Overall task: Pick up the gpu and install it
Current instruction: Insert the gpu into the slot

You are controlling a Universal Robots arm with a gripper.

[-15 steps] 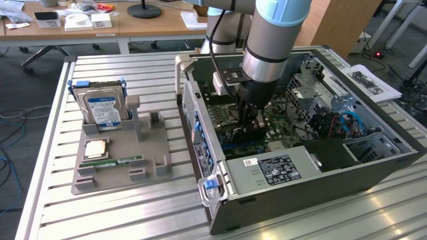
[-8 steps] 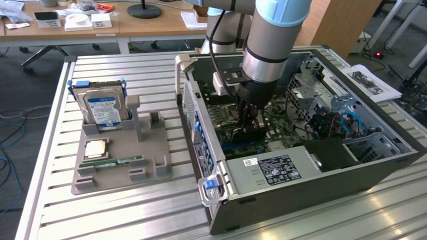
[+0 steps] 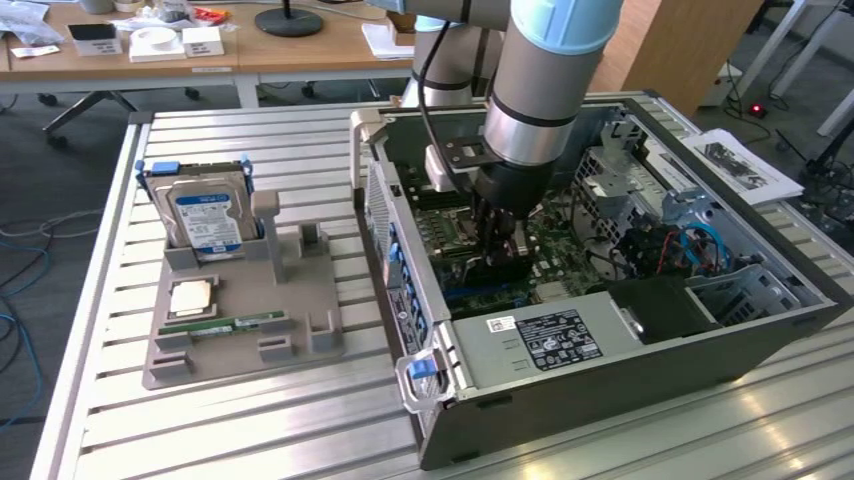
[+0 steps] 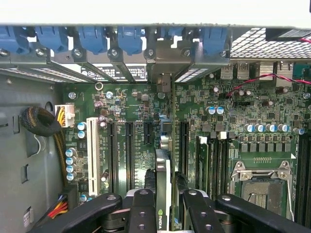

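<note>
In the wrist view the gpu (image 4: 165, 170) appears edge-on: a thin green board with a black cooler on one face and a silver end bracket toward the case's rear slots. My gripper (image 4: 167, 216) is shut on it, one black finger (image 4: 141, 213) on each side. The card stands upright over the motherboard (image 4: 126, 102), in line with the black expansion slots (image 4: 183, 145); I cannot tell whether it touches a slot. In the exterior view my gripper (image 3: 501, 240) reaches down into the open computer case (image 3: 561, 340), with the dark gpu (image 3: 497, 268) just below it.
Blue slot latches (image 4: 92, 36) line the case's rear wall. The CPU socket (image 4: 260, 187) and a cable bundle (image 4: 41, 121) flank the card. A grey holder tray (image 3: 234, 310) at the exterior view's left carries a hard drive (image 3: 207, 215), a chip and a memory stick (image 3: 220, 325).
</note>
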